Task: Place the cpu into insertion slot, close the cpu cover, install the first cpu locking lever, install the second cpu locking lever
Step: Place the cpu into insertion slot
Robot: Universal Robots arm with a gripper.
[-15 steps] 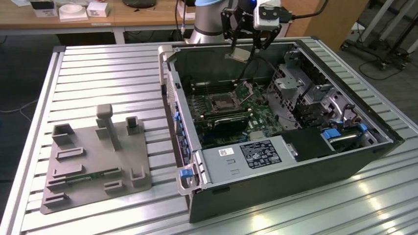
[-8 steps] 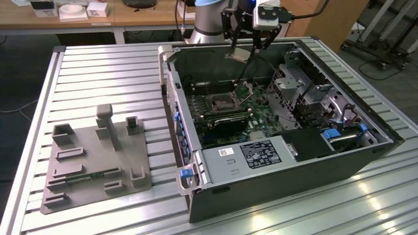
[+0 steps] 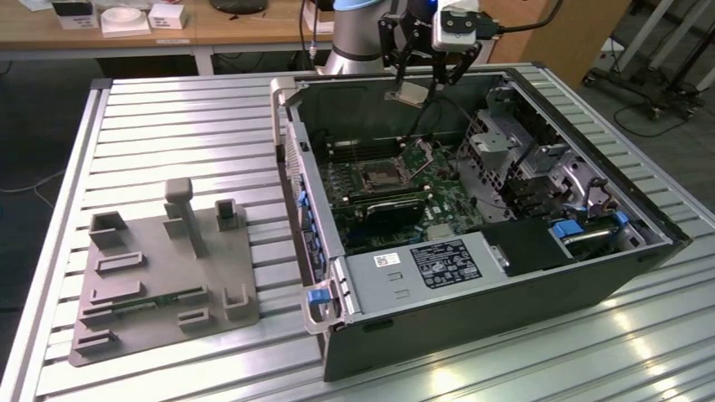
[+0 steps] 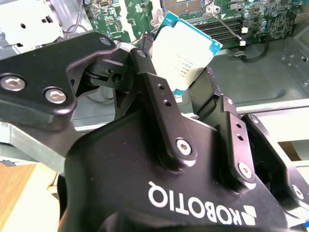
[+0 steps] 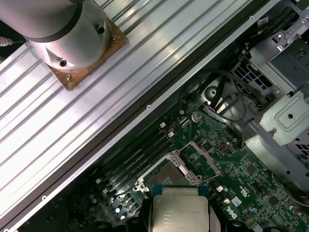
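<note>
I stood over a ribbed aluminium table (image 3: 167,126) that caught bright glare, with a wooden desk (image 3: 201,27) beyond it and dark floor (image 3: 33,151) alongside.

Open computer case (image 3: 480,314) on slatted metal desk (image 3: 179,126), grey fixture plate (image 3: 156,285) toward the exterior view's left, white boxes (image 3: 126,18) on wooden desk (image 3: 240,29)

The arm (image 3: 355,33) rises from its base (image 5: 63,24) at the top middle of the exterior view, with its wrist turned downward. The gripper (image 3: 416,84) hangs below the wrist. Its 2 black fingers (image 4: 154,92) are closed on opposite edges of the cpu (image 4: 186,53), which sits tilted between the fingertips.
</note>
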